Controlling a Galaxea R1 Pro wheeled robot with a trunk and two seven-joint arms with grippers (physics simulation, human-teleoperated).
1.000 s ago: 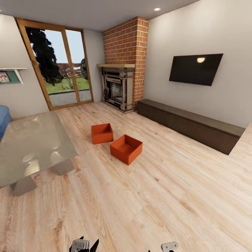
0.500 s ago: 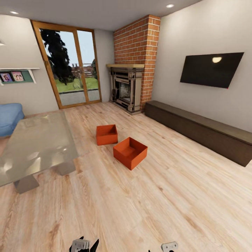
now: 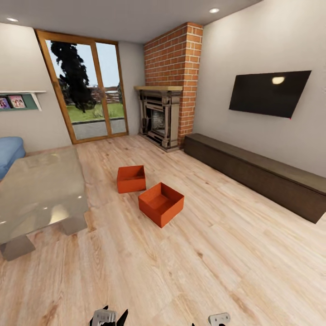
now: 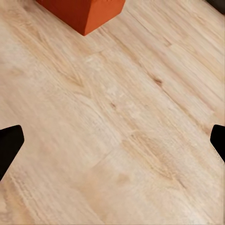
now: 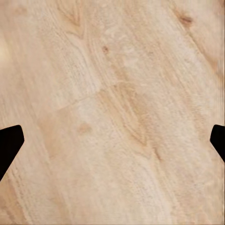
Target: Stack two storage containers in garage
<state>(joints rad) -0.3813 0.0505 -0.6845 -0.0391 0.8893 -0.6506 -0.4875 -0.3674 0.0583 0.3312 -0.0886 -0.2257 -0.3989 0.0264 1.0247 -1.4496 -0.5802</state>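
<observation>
Two orange-red open-top storage containers stand on the living room's light wood planks, a few steps ahead of me. The farther container [image 3: 131, 179] sits square to the fireplace. The nearer container [image 3: 161, 203] is turned at an angle, and one of its corners [image 4: 82, 14] appears in the left wrist view. My left gripper [image 3: 108, 317] [image 4: 112, 145] is open over bare planks, well short of that corner. My right gripper [image 3: 219, 319] [image 5: 112, 143] is open too, with nothing between its fingers. The garage is out of view.
A glass-topped low table [image 3: 40, 194] stands left of the containers, with a blue sofa [image 3: 10, 151] behind it. A low dark bench [image 3: 253, 174] runs along the right wall under the black TV [image 3: 269, 93]. A brick fireplace [image 3: 163, 115] and a glass door [image 3: 88, 97] are at the back.
The whole head view has shifted and the room looks slightly nearer, so the camera has moved. The containers lie where they were on the planks. Both grippers keep their places at the picture's lower edge.
</observation>
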